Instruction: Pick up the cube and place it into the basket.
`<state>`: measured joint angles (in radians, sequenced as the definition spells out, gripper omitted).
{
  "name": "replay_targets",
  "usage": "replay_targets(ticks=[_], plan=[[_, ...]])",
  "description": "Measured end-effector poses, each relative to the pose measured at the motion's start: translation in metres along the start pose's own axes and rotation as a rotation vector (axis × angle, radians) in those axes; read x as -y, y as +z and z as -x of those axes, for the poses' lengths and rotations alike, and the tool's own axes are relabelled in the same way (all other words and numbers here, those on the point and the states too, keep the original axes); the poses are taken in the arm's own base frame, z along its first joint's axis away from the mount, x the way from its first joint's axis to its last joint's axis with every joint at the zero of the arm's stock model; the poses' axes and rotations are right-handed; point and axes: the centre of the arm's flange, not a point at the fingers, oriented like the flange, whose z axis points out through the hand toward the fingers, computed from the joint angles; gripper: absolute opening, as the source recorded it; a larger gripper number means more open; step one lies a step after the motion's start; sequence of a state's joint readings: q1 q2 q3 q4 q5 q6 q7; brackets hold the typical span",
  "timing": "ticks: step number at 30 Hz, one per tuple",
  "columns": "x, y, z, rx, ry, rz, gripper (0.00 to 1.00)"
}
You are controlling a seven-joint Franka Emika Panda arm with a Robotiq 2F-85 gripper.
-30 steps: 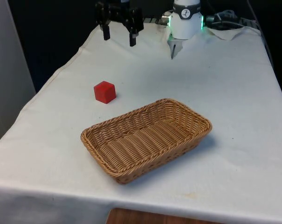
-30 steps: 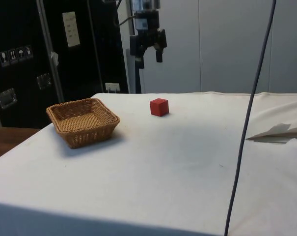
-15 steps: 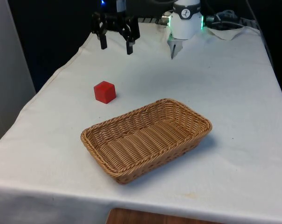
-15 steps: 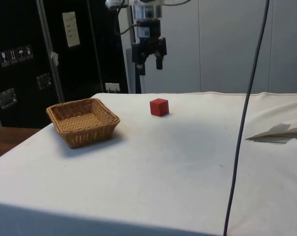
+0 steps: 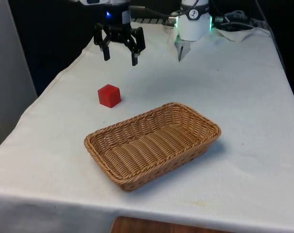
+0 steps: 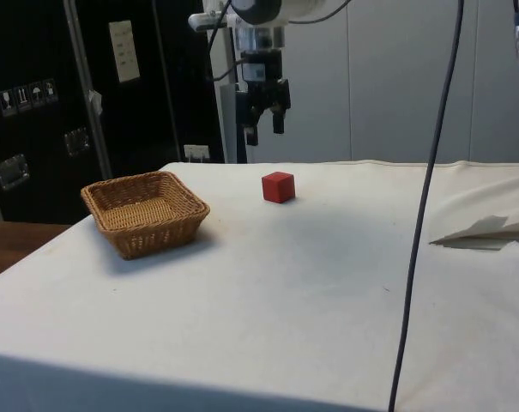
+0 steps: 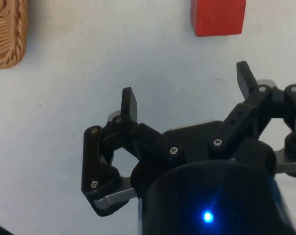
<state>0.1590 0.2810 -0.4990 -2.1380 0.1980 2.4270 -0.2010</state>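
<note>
My black two-finger gripper [image 5: 120, 57] hangs in the air with its jaws spread wide and nothing between them, above the far part of the table draped in white cloth [image 5: 244, 97]. The small red cube [image 5: 109, 95] sits flat on the cloth below me and a little nearer the front camera, slightly toward the front view's left of my fingertips; in the side view my gripper [image 6: 265, 124] stands well above the cube [image 6: 278, 186] and a touch toward the basket side of it. In the wrist view the cube [image 7: 218, 17] lies ahead of my gripper [image 7: 189, 93], off toward one finger and not centred in the gap. So, as I judge it, the coming move is a short shift forward and then a straight drop, with the jaws squared to two opposite faces; being a cube, it has no long axis to favour. The shallow oblong woven wicker basket [image 5: 151, 145] lies near the cube but apart from it, closer to the front edge, its long axis running diagonally. Bare cloth surrounds the cube, so I have open room to descend.
</note>
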Motion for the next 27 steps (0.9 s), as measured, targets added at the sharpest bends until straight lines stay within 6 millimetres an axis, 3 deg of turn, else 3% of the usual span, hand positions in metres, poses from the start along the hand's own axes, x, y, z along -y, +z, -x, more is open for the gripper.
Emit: replay_targets(ticks=[27], plan=[[-0.026, 0.053, -0.003, -0.019, 0.053, 0.093, 1.0]])
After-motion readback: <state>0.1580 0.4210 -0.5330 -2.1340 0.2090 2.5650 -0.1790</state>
